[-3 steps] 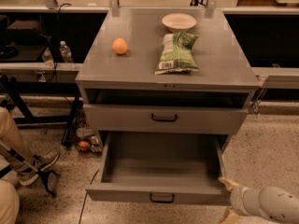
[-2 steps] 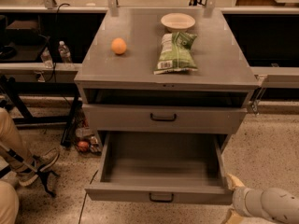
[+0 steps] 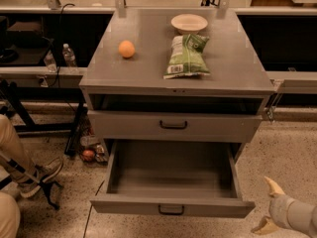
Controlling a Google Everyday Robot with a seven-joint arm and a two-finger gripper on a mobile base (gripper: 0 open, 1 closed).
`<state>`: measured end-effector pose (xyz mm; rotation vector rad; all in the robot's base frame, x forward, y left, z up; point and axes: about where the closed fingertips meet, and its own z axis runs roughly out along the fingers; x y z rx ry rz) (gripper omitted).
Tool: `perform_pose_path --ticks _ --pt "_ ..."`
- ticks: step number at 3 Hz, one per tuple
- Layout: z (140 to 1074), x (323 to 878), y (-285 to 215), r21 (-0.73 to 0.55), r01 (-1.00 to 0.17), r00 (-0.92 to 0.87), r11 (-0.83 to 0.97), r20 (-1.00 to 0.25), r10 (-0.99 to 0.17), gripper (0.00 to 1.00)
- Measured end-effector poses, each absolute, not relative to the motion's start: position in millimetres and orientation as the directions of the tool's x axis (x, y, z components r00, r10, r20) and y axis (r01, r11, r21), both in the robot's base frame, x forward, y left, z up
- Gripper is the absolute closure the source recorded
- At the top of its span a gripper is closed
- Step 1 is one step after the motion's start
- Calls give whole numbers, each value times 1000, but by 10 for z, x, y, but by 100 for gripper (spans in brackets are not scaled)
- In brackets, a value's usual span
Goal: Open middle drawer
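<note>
The middle drawer (image 3: 171,203) stood wide open, drawn far out of the grey bench (image 3: 237,58) toward the camera. Its shallow front carried a small black loop handle (image 3: 171,209), and its inside showed only a bare grey bottom. Above it, the upper drawer (image 3: 173,125), with a taller front and a wider black handle, was shut flush with the frame. A dark slot ran between that drawer and the top of the bench. Whatever lay below the open drawer was hidden by it.

The gripper (image 3: 270,207) sat low in the right corner of the view, just beyond the right end of the open drawer's front and not touching it. Its jaws were apart, two pale tips spread one above the other with nothing between them, pointing left toward the drawer.

On top of the bench lay an orange (image 3: 126,48) near the left side. A green bag (image 3: 187,56) lay flat toward the middle, and a pale bowl (image 3: 189,22) sat just behind the bag. Two water bottles (image 3: 69,56) stood on a shelf to the left of the bench. A person's shoe (image 3: 45,174) rested on the speckled floor (image 3: 287,152) at lower left.
</note>
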<state>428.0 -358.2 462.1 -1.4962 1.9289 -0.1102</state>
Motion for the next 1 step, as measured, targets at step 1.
perform_pose_path --ticks 1 --pt "4656 4195 -3717 -470 -811 -115 347 -453 -884 0"
